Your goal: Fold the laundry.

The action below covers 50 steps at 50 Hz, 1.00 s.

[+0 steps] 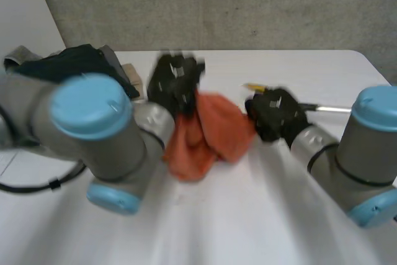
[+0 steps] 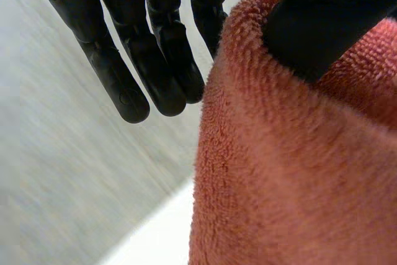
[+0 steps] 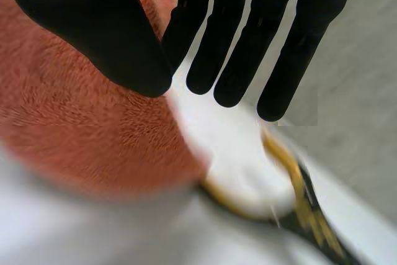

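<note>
Laundry item: rust-orange terry towel (image 1: 208,131), bunched near the middle of the white table (image 1: 248,221), with its upper part drawn up off the surface.
Left hand (image 1: 175,84): at the towel's top edge. The thumb (image 2: 322,23) is on one face of the looped pile and the straight fingers (image 2: 155,60) are on the other, with the hem nipped between thumb and nearest finger.
Right hand (image 1: 276,115): at the towel's right edge. Its thumb is pressed on the cloth and its straight fingers reach past the hem, so the edge is caught between thumb and nearest finger.
Writing: yellow-and-black tool (image 1: 254,86) just behind the towel's right side. Any marking on it is too blurred to read.
Other items: dark heap of clothing (image 1: 74,65) well to the towel's left and behind it. A thin pale rod (image 1: 332,109) lies to the towel's right.
Edges: the table's far edge runs behind the towel, below a grey wall (image 1: 217,4).
Open room: bare white tabletop in front of the towel, between the two arms.
</note>
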Available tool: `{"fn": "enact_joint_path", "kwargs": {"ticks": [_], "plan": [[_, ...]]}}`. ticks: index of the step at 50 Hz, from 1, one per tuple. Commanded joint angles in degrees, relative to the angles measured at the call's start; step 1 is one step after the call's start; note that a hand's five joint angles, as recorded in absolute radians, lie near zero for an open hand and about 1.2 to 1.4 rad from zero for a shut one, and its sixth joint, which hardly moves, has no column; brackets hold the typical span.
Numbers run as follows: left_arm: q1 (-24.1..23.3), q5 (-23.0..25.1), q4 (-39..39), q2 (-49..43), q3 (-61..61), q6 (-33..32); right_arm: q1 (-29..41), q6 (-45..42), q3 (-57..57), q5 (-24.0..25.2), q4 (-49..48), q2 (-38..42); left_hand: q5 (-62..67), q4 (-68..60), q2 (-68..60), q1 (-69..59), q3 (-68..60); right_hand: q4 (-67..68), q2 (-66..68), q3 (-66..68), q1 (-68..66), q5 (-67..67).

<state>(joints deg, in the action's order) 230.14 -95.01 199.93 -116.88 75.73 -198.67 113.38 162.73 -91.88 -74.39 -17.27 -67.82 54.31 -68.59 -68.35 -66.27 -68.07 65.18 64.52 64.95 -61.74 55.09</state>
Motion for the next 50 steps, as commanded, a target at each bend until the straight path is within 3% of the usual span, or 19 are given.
{"fn": "enact_joint_path", "kwargs": {"ticks": [1, 9, 15, 24, 30, 33, 38, 44, 50], "plan": [[0.3, 0.2, 0.5, 8.3, -5.7, -0.1, -0.6, 8.1, 2.3, -4.3, -2.1, -4.8, 15.7, -11.4, -11.7, -13.7, -11.9, -55.2, -54.5, -54.9, 51.7, -55.1], [0.0, 1.1, -3.3, 13.4, -9.5, 0.3, -3.0, 9.1, 4.0, -6.4, 4.5, -4.3, 15.7, -11.4, -11.7, -13.7, -11.9, -55.2, -54.5, -54.9, 51.7, -55.1], [-0.8, 2.0, -5.5, 14.6, -9.7, 0.4, -1.7, 12.2, 7.0, -4.1, 9.4, 4.2, 15.7, -11.4, -11.7, -13.7, -11.9, -55.2, -54.5, -54.9, 51.7, -55.1], [-3.3, 2.0, -8.5, 15.5, -9.8, 0.5, 3.2, 33.9, 18.6, -0.9, 8.3, 17.4, 15.7, -11.4, -11.7, -13.7, -11.9, -55.2, -54.5, -54.9, 51.7, -55.1], [-3.7, 1.8, -10.4, 17.6, -9.4, 0.9, 5.9, 40.5, 25.3, -0.8, 8.0, 24.1, 15.7, -11.4, -11.7, -13.7, -11.9, -55.2, -54.5, -54.9, 51.7, -55.1], [-3.6, 1.6, -10.5, 19.0, -8.9, 1.0, 5.8, 39.9, 25.5, -0.9, 7.7, 24.5, 15.7, -11.4, -11.7, -13.7, -11.9, 14.6, 15.2, 14.8, -18.0, 14.7], [-1.9, 1.2, -10.7, 20.0, -7.1, 1.2, 3.5, 34.7, 21.9, -1.6, 8.4, 19.9, 15.7, -11.4, -11.7, -13.7, -11.9, 14.8, 15.5, 15.1, -18.3, 14.9], [3.8, 1.6, -12.2, 21.1, -0.8, 4.8, -11.6, 10.3, 14.5, -0.6, 9.4, 1.2, 15.7, -11.4, -11.7, -13.7, -11.9, 14.8, 15.5, 15.1, -18.3, 14.9], [10.2, 3.9, -13.3, 19.1, 7.3, 12.2, -11.3, -0.7, 12.1, 1.6, 13.4, -5.2, 15.7, -11.4, -11.7, -13.7, -11.9, 14.8, 15.5, 15.1, -18.3, 14.9]]}}
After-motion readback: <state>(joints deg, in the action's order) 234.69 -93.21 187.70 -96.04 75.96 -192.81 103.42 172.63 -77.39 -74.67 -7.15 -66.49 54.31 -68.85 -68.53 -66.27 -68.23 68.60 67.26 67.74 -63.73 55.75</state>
